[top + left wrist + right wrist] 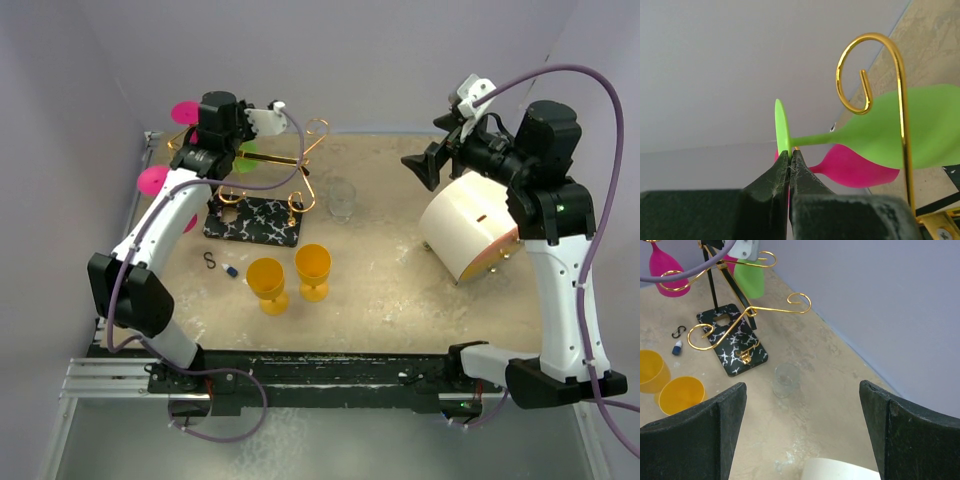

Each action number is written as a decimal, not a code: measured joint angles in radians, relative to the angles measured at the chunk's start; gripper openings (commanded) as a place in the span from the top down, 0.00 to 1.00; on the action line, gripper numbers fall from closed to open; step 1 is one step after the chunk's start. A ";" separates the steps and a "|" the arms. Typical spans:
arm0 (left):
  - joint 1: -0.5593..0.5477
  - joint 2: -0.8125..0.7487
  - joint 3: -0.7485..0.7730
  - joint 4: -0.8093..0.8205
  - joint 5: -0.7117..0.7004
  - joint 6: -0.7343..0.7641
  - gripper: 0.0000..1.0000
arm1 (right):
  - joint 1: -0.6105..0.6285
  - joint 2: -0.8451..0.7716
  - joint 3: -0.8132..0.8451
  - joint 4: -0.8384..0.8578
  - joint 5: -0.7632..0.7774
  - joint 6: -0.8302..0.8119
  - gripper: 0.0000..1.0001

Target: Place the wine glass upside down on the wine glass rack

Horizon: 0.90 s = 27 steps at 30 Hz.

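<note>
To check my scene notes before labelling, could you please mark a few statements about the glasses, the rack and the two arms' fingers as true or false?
1. The left fingers are shut on the foot of the green wine glass. True.
2. The right fingers hold a yellow glass. False: they are open and empty.
3. Two yellow glasses stand upright on the table. True.
4. The clear glass hangs from the rack. False: it stands on the table beside the rack's base.
</note>
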 measured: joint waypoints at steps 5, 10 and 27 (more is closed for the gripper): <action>-0.015 -0.021 -0.009 -0.034 0.013 0.003 1.00 | -0.005 -0.001 -0.001 0.005 -0.014 0.001 0.03; -0.031 -0.045 -0.018 -0.047 0.023 0.008 1.00 | -0.011 -0.007 -0.003 0.009 -0.016 0.003 0.03; -0.081 -0.049 -0.033 -0.056 0.040 0.008 1.00 | -0.030 -0.015 -0.011 0.016 -0.021 0.011 0.03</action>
